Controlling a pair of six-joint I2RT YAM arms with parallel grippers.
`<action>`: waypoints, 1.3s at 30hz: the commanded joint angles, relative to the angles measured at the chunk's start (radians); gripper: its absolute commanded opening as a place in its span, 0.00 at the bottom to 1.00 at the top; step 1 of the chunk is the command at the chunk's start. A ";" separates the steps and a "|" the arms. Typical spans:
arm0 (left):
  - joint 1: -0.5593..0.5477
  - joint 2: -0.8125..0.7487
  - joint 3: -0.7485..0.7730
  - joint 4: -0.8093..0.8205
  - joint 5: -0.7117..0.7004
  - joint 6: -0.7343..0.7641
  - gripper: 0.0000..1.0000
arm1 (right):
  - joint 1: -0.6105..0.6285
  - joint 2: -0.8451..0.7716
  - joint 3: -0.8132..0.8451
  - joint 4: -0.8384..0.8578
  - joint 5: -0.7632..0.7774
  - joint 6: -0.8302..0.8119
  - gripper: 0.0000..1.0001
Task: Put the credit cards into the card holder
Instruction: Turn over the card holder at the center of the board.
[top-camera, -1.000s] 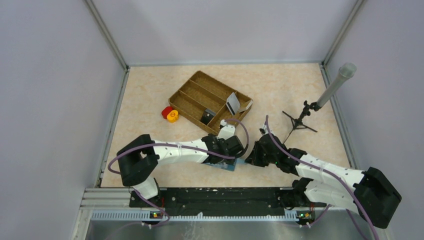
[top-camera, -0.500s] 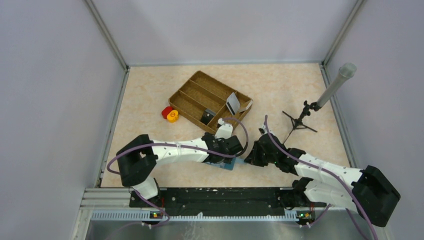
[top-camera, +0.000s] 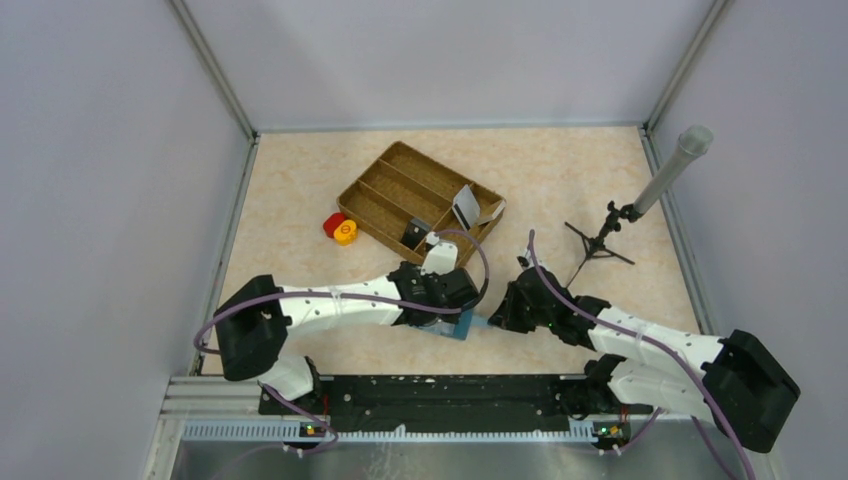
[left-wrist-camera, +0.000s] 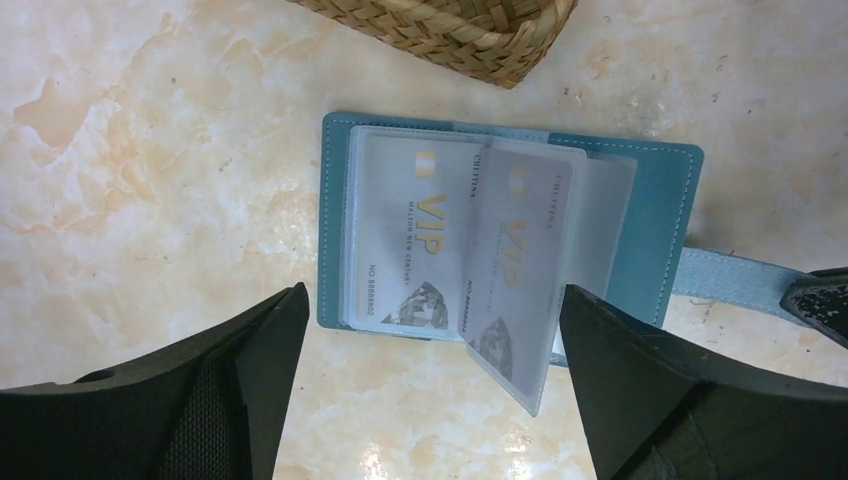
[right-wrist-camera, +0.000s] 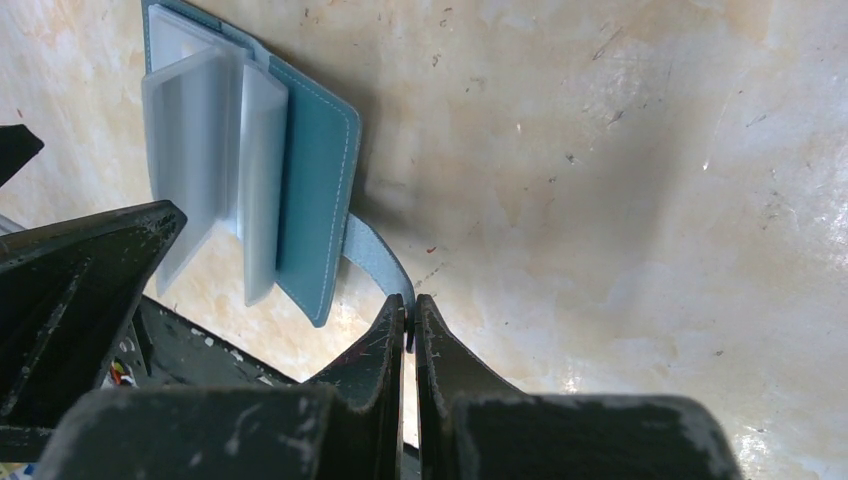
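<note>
Two credit cards are sitting in the clear sleeves of the card holder (left-wrist-camera: 660, 200), which is lying open on the table (left-wrist-camera: 130, 200) just below the corner of the woven tray (left-wrist-camera: 450, 30). The left-hand card (left-wrist-camera: 415, 230) and the right-hand card (left-wrist-camera: 520, 250) are each showing "VIP" in gold letters. The left one is also carrying a line ending in "NEW CENTURY" and a number line starting "NO"; the rest of the print is too small to read. The sleeve with the right-hand card is fanning out past the holder's near edge.

The left gripper (left-wrist-camera: 432, 330) is hovering over the holder with its jaws spread wide on either side of the cards, gripping nothing. The right gripper (right-wrist-camera: 410, 315) is keeping its jaws pressed together on the end of the closing tab (right-wrist-camera: 375, 255), pinning the card holder in place.

In the overhead view another pale card (top-camera: 466, 207) is leaning inside the tray (top-camera: 385, 195), and the red and yellow round pieces (top-camera: 340, 230) are lying just beside its left edge.

Compared with a second ago, the left arm's elbow is sitting further left and its wrist is drawing slightly back toward the tray, with its jaws a little wider. More of the teal holder (top-camera: 462, 326) is showing between the two grippers. The right arm is staying where it was.
</note>
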 joint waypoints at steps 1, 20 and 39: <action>0.016 -0.056 -0.041 0.018 -0.001 0.003 0.99 | 0.006 0.004 -0.007 0.006 0.012 0.008 0.00; 0.166 -0.198 -0.227 0.052 0.075 0.006 0.99 | -0.018 -0.021 0.060 -0.165 0.125 -0.054 0.07; 0.727 -0.465 -0.079 0.096 0.678 0.403 0.99 | -0.043 0.334 0.711 -0.277 0.212 -0.473 0.69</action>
